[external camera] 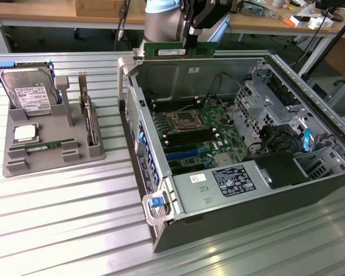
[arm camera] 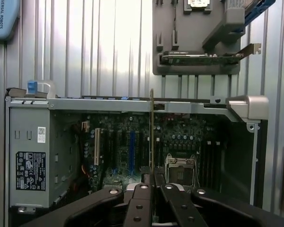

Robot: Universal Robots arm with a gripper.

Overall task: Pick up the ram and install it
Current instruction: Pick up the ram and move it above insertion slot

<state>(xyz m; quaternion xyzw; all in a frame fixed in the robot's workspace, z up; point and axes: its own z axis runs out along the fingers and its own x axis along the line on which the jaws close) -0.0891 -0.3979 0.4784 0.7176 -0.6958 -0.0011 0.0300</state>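
Over the far rim of the case: the black two-finger gripper [external camera: 191,45] hangs above the open grey computer case [external camera: 247,221], which lies on its side on the ribbed metal table [external camera: 63,218], toward the table edge at the exterior view's right.
Grip: clenched on the ram [external camera: 164,51], a long thin green circuit-board stick; the jaws pinch its flat faces near the middle of its length.
Ram attitude: level, long edge down, clear of the case and touching nothing but the fingers.
Ram to hand: it sticks out on both sides of the gripper. From the wrist, the stick [arm camera: 152,132] is edge-on, a thin line rising from between the fingertips [arm camera: 162,185].
Ram to board: well above the green motherboard [external camera: 204,118]; its line runs parallel to the long memory slots [external camera: 187,138] beside the processor socket.
Doing it well: as I judge it, keep the stick square to a free slot, notch matched to the key, and press straight and evenly so neither end seats first.
Elsewhere: the grey moulded parts tray [external camera: 46,164] sits near the table's opposite edge, well apart from the hand.
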